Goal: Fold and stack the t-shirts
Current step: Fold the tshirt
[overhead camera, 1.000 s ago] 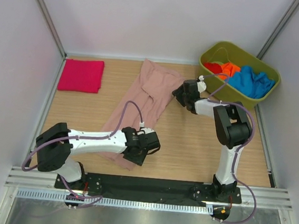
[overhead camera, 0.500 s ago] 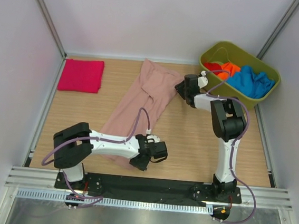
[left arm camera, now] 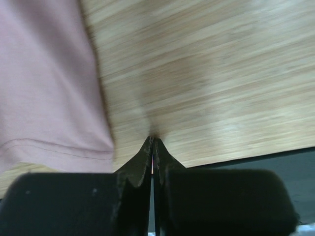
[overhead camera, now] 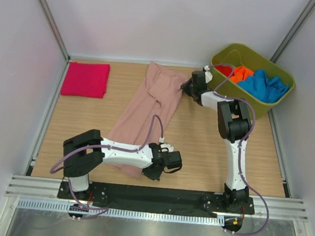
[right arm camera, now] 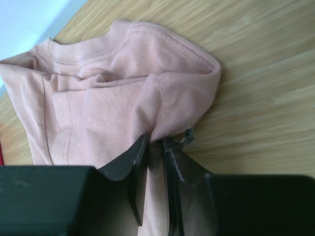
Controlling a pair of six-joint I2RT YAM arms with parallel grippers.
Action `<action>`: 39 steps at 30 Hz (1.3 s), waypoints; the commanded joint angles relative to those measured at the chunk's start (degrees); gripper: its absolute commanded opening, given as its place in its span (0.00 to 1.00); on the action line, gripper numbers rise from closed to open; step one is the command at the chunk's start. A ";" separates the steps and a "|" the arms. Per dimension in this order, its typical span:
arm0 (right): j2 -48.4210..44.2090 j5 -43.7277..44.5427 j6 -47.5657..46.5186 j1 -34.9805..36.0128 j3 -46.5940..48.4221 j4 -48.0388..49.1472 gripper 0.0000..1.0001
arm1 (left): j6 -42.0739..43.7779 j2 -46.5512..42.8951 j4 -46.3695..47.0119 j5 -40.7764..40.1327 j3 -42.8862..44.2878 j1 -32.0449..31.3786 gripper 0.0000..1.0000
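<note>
The dusty-pink t-shirt lies in a long diagonal strip on the wooden table. My right gripper is at its far right edge, slightly open around a fold of the pink cloth near the neckline, as the right wrist view shows. My left gripper is just right of the shirt's near hem; in the left wrist view it is shut and empty on bare wood, the pink hem beside it. The folded magenta t-shirt lies at the back left. Red, orange and blue shirts sit in the tub.
The olive-green tub stands at the back right corner, close behind my right arm. White walls close the table at the back and both sides. The black base rail runs along the near edge.
My left gripper has slid right, off the shirt's near hem onto bare wood. My right gripper has moved toward the back left along the shirt's far edge.
</note>
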 commanded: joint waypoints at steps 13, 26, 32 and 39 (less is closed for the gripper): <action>-18.59 -0.31 -4.58 -0.96 -1.52 -26.75 0.54 | 5.81 -7.13 -14.75 -3.72 18.00 7.75 0.28; -41.38 1.71 14.13 21.44 -25.42 -44.78 0.55 | 23.15 -23.92 -14.86 2.30 7.30 54.43 0.42; -41.83 5.57 20.99 40.25 -28.68 -46.02 0.54 | 24.48 -26.74 -8.52 20.35 -1.67 73.36 0.43; -39.81 6.20 26.44 50.89 -31.84 -42.43 0.54 | 22.63 -28.67 -7.03 16.49 -3.44 73.45 0.47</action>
